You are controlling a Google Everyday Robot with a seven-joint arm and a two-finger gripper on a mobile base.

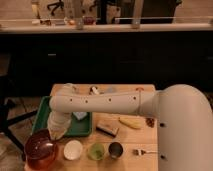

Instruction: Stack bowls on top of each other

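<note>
A large translucent brown bowl is held up over the table's front left corner. A small white bowl stands just right of it, then a small green bowl. My gripper hangs at the end of the white arm, which reaches leftward across the table. The gripper holds the brown bowl by its back right rim. The arm hides part of the tray behind it.
A green tray with a pale blue item lies at the left. A dark metal cup, a fork, a brown sponge-like block and a yellow item are to the right. Small items sit at the far edge.
</note>
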